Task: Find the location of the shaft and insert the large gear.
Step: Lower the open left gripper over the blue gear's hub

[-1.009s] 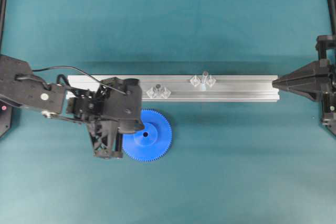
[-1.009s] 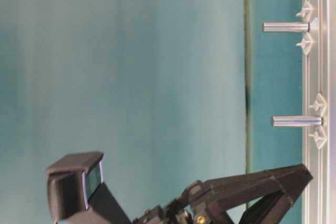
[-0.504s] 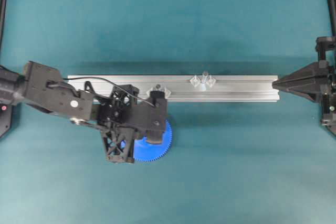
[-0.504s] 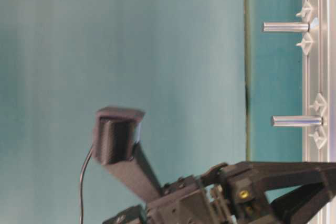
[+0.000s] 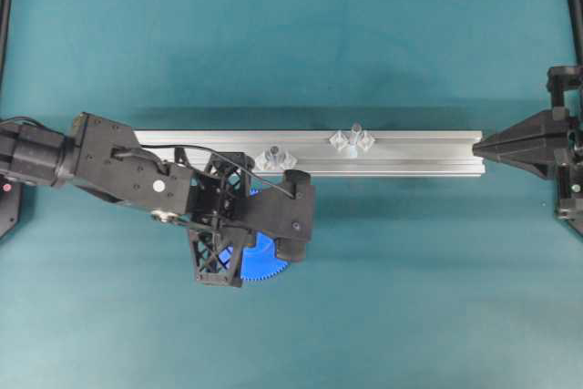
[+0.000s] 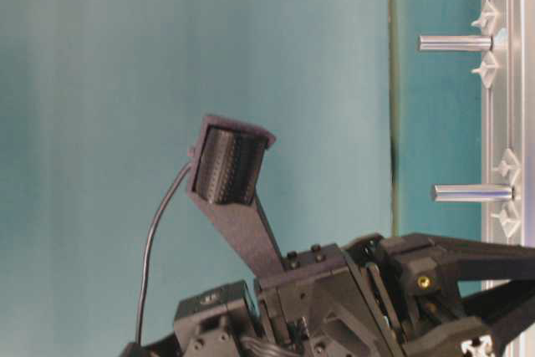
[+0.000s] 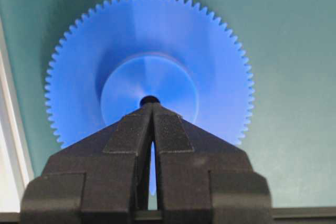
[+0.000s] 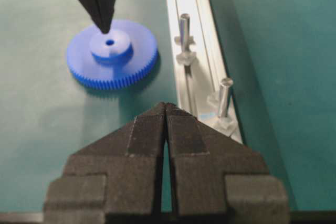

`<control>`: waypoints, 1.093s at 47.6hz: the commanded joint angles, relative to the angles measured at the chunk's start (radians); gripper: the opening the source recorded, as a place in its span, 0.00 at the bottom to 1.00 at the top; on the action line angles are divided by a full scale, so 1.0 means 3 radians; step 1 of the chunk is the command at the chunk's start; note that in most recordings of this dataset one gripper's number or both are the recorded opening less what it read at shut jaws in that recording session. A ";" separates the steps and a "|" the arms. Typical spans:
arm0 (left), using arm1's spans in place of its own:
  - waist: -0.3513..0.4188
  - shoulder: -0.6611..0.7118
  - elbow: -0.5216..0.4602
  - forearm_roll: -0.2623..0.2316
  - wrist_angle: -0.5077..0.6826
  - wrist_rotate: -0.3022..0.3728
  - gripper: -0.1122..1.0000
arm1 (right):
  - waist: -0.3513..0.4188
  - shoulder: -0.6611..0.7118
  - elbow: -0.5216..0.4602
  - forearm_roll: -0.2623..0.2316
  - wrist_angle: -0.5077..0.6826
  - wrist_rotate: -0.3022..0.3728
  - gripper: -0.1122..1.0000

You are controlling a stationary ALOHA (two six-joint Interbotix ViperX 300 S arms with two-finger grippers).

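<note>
While the bright blue plastic toothed large gear (image 8: pixel 112 52) lies flat on the teal table (image 5: pixel 383 298) just beside the long silver aluminium rail (image 5: pixel 419 154), the left gripper (image 8: pixel 104 24) hangs over its raised hub with both black jaws pressed together, holding nothing. Its tip sits right at the small centre hole, probably to line up on the hub before spreading to grasp. The shaft (image 5: pixel 355 130), a thin pale grey upright peg with clear faceted pieces at its base, stands on the rail, well apart from the gear; 1 darker-tipped peg (image 5: pixel 272 150) stands nearer. The right gripper (image 8: pixel 165 109), also closed and empty, waits at the rail's far end
</note>
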 commanded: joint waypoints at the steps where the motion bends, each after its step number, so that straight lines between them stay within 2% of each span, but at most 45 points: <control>1: -0.0020 -0.0041 -0.0107 0.0005 0.0015 0.0026 0.10 | -0.0005 0.0015 -0.0031 0.0010 -0.0020 0.0041 0.10; 22: -0.0020 -0.0015 -0.0164 0.0005 0.0189 -0.0036 0.11 | -0.0005 0.0010 0.0000 0.0005 -0.0020 0.0169 0.10; 26: -0.0020 -0.0015 -0.0179 0.0010 0.0189 -0.0072 0.14 | -0.0005 0.0015 0.0000 0.0005 -0.0020 0.0169 0.10; 30: -0.0015 -0.0010 -0.0189 0.0010 0.0189 -0.0138 0.26 | -0.0010 0.0010 0.0000 0.0005 -0.0015 0.0169 0.11; 38: -0.0010 0.0031 -0.0179 0.0010 0.0179 -0.0363 0.70 | -0.0005 0.0010 0.0000 0.0005 -0.0015 0.0169 0.11; 43: 0.0015 0.0087 -0.0194 0.0010 0.0179 -0.0445 0.91 | -0.0005 0.0010 0.0000 0.0005 -0.0015 0.0169 0.10; 46: 0.0020 0.0097 -0.0210 0.0010 0.0179 -0.0430 0.95 | -0.0005 0.0015 0.0000 0.0010 -0.0020 0.0169 0.10; 52: 0.0031 0.0107 -0.0220 0.0010 0.0179 -0.0399 0.94 | -0.0005 0.0005 0.0000 0.0005 -0.0015 0.0169 0.10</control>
